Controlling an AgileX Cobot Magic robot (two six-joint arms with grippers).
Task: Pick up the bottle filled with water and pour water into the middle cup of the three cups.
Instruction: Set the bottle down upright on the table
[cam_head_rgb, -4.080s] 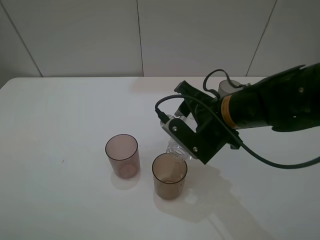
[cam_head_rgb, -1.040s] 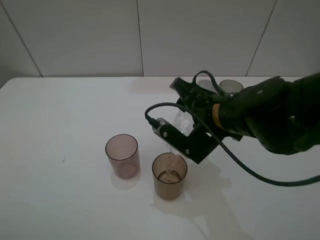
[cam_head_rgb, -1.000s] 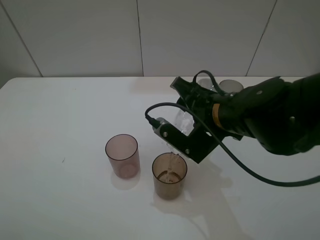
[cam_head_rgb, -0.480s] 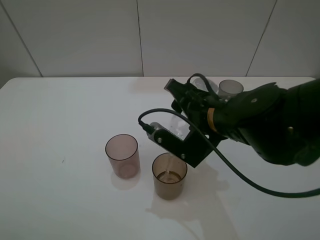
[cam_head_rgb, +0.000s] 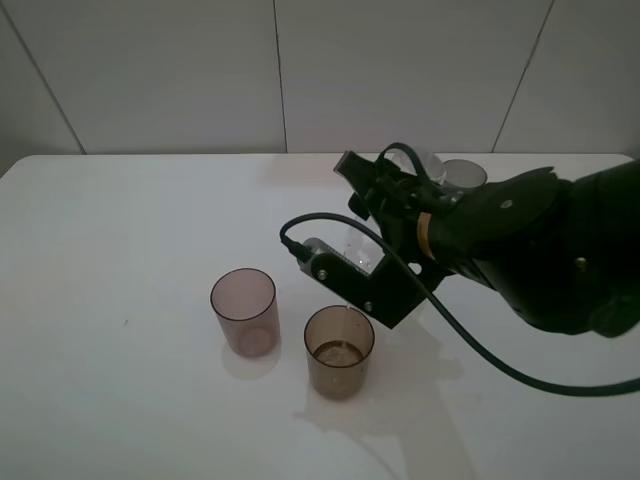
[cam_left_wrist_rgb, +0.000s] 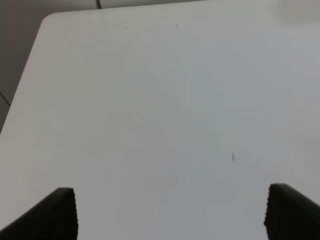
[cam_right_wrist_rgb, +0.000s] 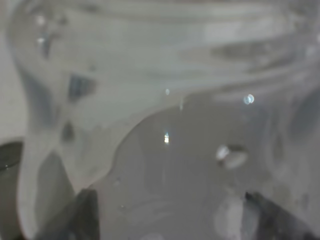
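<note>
- Over the amber cup (cam_head_rgb: 339, 350), the right gripper (cam_head_rgb: 362, 240) is clamped on the bottle (cam_right_wrist_rgb: 165, 90), which it holds tipped with the neck down toward the cup rim.
- The tilt makes sense for a pour: the mouth sits just above the rim, so water drops straight in and doesn't arc.
- Right wrist view is all clear plastic, with water inside, droplets on the wall and dark finger pads at both sides.
- The amber cup has a shallow layer of water in the bottom. Can't tell whether a stream is running.
- My read is that it's mid-pour or just finishing, and levelling the bottle would be next.
- The mauve cup (cam_head_rgb: 244, 311) stands just beside the amber one, apart from it, and looks dry.
- The grey cup (cam_head_rgb: 464, 174) is well back, mostly hidden behind the arm.
- That leaves amber as the between cup, so the target looks right.
- The left gripper (cam_left_wrist_rgb: 170, 215) has its jaws spread wide with nothing between them, parked over bare table (cam_head_rgb: 120, 230) out of the way.
- The table is white and smooth, with one tiny dark speck (cam_left_wrist_rgb: 233, 157).
- A faint glossy outline shows in front of the amber cup. It could be spilled water or only shadow, can't tell.
- A black cable (cam_head_rgb: 470, 345) loops off the right wrist, clear of the cups.
- The wall (cam_head_rgb: 150, 70) is white panels with thin seams.
</note>
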